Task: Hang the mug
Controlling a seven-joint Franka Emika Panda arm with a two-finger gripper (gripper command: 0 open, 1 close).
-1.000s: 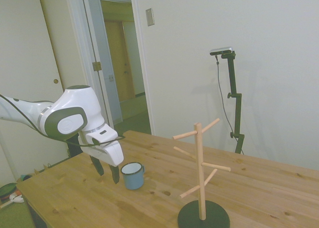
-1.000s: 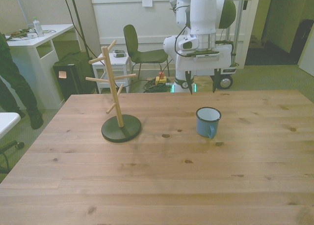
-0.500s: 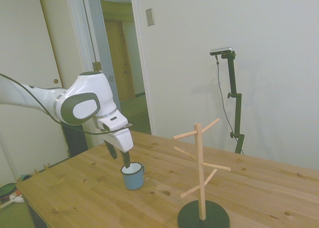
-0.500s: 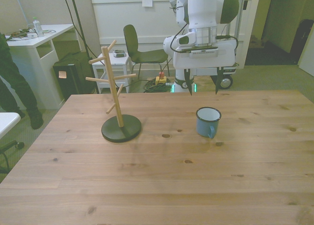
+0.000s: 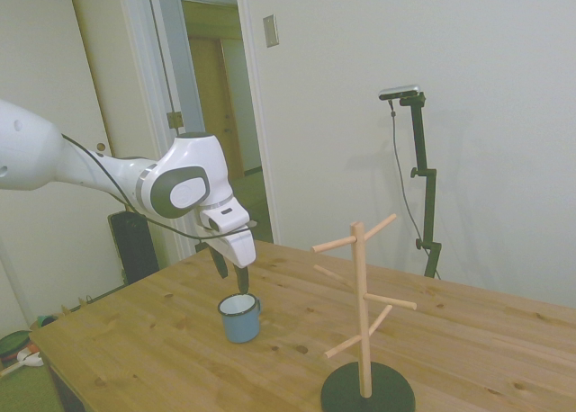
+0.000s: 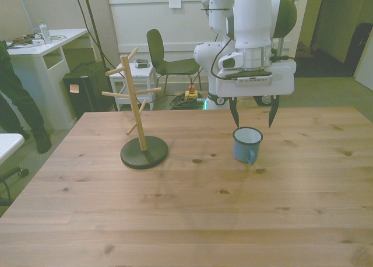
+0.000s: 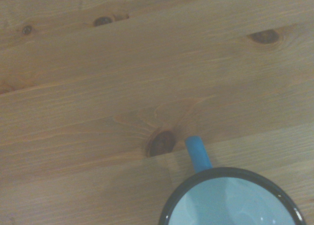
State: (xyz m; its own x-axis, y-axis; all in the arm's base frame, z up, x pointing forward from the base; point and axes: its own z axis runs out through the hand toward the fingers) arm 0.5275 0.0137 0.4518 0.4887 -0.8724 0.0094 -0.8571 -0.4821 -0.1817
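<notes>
The light-blue mug [image 5: 240, 317] [image 6: 247, 144] stands upright on the wooden table, its handle turned toward the front camera. My gripper [image 5: 230, 275] [image 6: 253, 118] hangs open just above and slightly behind the mug, one finger over its left rim and the other clear to its right in the front view. The wrist view shows the mug's dark rim and white inside [image 7: 234, 200] with the blue handle [image 7: 197, 154] sticking out. The wooden peg stand [image 5: 364, 313] [image 6: 139, 112] on a dark round base rises at the front view's left, well apart from the mug.
The table [image 6: 186, 208] stretches wide around both things. Behind its far edge are a chair [image 6: 166, 60], a small white side table and a dark box. A person's legs [image 6: 14, 104] show at the front view's left edge, next to a white desk.
My gripper has moved from behind and beside the mug to a spot just above it, rising a little on the way. The fingers stay open. Mug and stand have not moved.
</notes>
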